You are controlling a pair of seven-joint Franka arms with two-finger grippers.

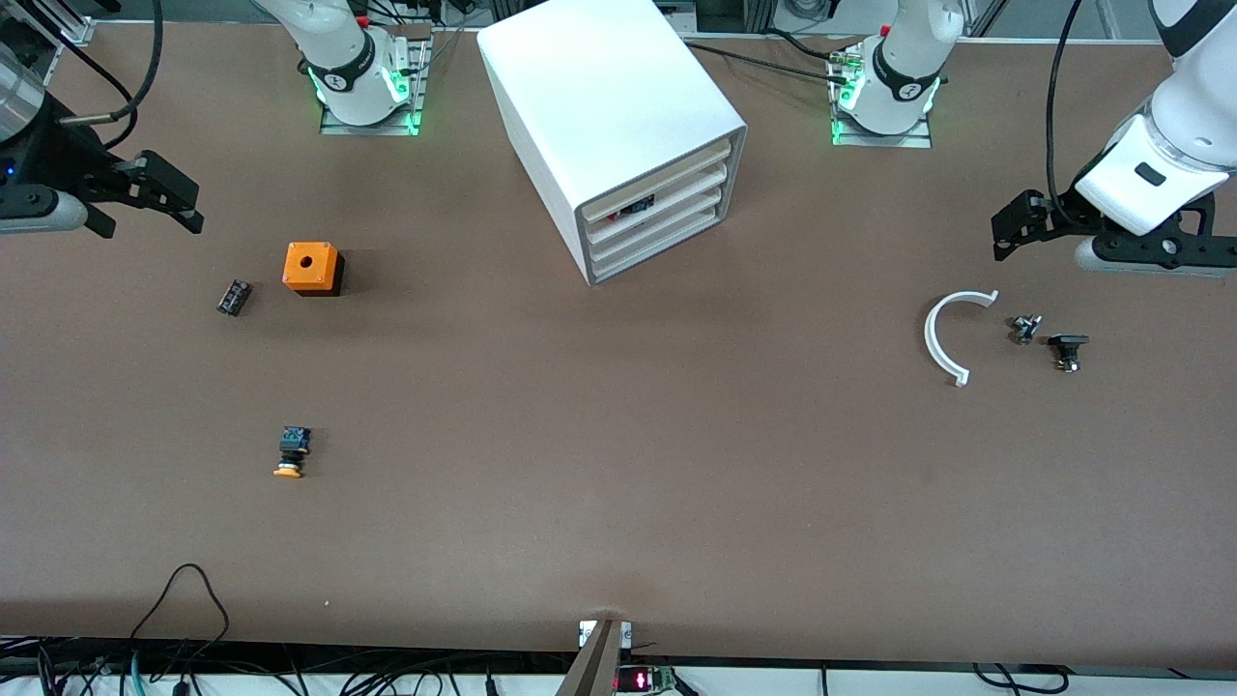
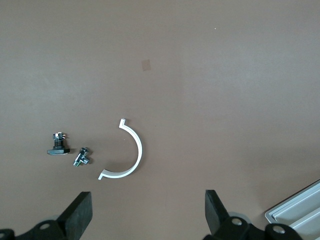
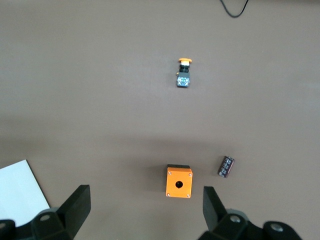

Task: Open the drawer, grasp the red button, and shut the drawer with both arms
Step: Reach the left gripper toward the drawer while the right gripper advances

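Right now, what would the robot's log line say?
drawer: shut | red button: not visible | left hand: open, over white arc | right hand: open, over orange box

No legible text, label, brand or number is to be found on any object. Only unreadable round marks are seen on the arm bases point(image 1: 338, 82)

**Three cameras: one high overview, two looking down from the wrists**

The front view looks down from high across the table, toward the arm bases, taking in the whole top. The left wrist camera faces straight down past the left gripper point(image 2: 147, 217), whose fingers point(image 2: 80, 212) frame a white half-ring point(image 2: 131, 152); the overview shares this half-ring point(image 1: 942, 338). The right wrist camera looks down past the right gripper point(image 3: 145, 215) at an orange box point(image 3: 179, 181), also seen in the overview point(image 1: 311, 267). Both wrist views sit much closer to the table.
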